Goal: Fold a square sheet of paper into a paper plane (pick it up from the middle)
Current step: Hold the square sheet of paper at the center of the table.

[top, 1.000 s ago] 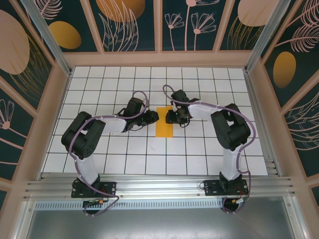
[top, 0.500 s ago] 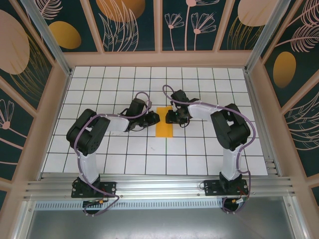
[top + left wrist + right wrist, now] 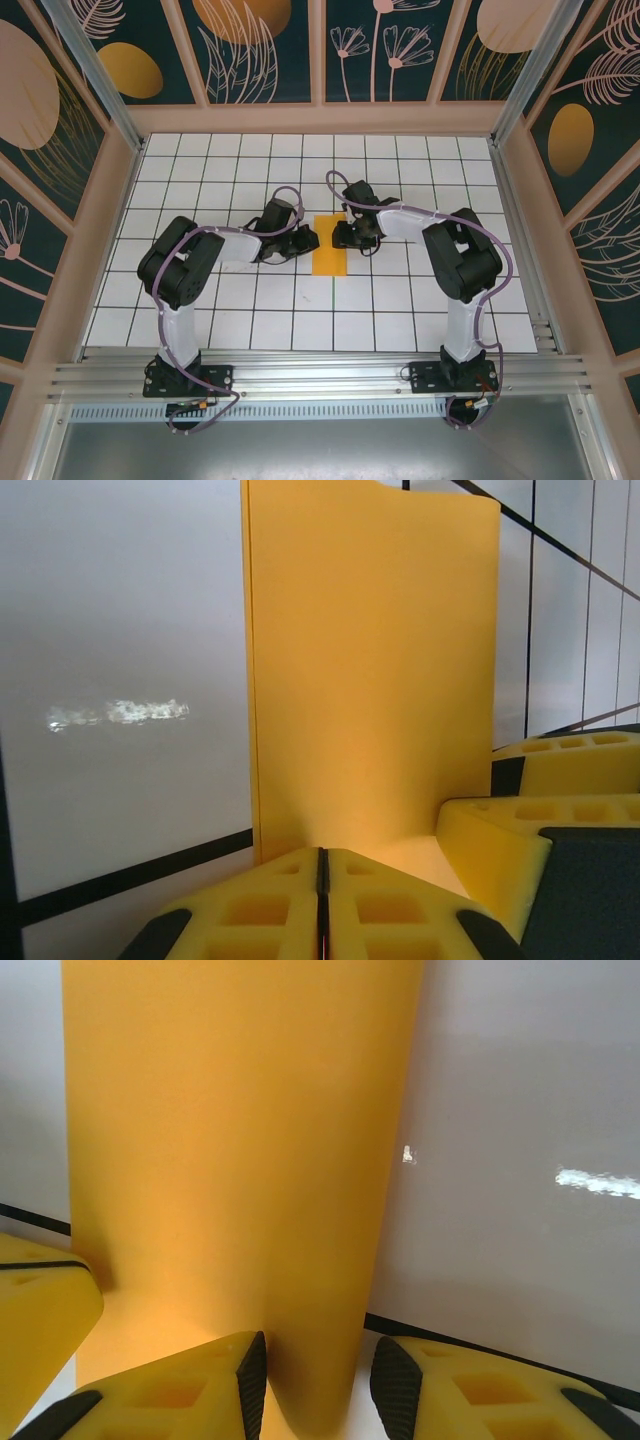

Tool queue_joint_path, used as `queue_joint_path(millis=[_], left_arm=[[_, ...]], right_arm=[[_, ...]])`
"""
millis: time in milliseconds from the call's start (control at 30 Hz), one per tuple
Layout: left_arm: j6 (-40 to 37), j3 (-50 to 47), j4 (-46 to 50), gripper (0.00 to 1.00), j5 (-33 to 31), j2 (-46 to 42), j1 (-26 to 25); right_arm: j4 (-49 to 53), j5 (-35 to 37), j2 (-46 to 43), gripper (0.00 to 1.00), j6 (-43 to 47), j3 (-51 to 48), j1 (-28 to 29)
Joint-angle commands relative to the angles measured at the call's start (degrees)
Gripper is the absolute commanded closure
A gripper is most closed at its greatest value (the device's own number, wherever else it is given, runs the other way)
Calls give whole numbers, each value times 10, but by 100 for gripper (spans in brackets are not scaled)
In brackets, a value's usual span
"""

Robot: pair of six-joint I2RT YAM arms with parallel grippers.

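Overhead, the left arm reaches from its base at 7 o'clock of the white gridded table [image 3: 200,160] toward the centre. The left gripper [image 3: 309,238] sits at 9 o'clock of the square sheet of paper [image 3: 328,246], with its tips at the sheet's left long edge. In the left wrist view its two yellow fingers [image 3: 250,910] are pressed together, with only a thin seam between them, so the jaws are fully closed. The sheet's near edge meets the fingertips. It cannot be determined whether any paper is caught in the seam.

The sheet is orange-yellow and folded to a narrow oblong, its long axis running 12 to 6 o'clock. It lies on the table near the centre, between the two grippers.

The right gripper [image 3: 342,238] sits at 3 o'clock of the sheet, at its right long edge. In the right wrist view its fingers [image 3: 170,1395] stand partly apart, and the sheet's rounded edge lies in the gap. One black pad overlaps the paper; a sliver of white table separates the other pad from it. The right arm's base is at 5 o'clock of the table.
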State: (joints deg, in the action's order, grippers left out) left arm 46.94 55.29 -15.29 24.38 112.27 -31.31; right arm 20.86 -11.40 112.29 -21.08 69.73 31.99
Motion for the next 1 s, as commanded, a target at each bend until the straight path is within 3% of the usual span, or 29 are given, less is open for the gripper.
queue_joint_path(millis=[0,400,667,767,900,967], left_arm=[[-17,22,53,91,-27,21,-5],[-61,63,188,95,-129,52,-16],[-64,49,186,97,-136,51,-16],[-66,48,185,97,-135,53,-16],[-67,52,184,98,-133,60,-16],[-68,54,184,98,-134,62,-16]], right_arm=[[-2,22,78,60,8,-33,15],[-4,11,47,60,-5,-19,13],[-24,5,-58,55,-50,-31,-3],[-48,-32,-90,55,-55,-55,-25],[-78,-99,-86,67,-58,-63,-24],[-84,-99,-82,75,-62,-60,-25]])
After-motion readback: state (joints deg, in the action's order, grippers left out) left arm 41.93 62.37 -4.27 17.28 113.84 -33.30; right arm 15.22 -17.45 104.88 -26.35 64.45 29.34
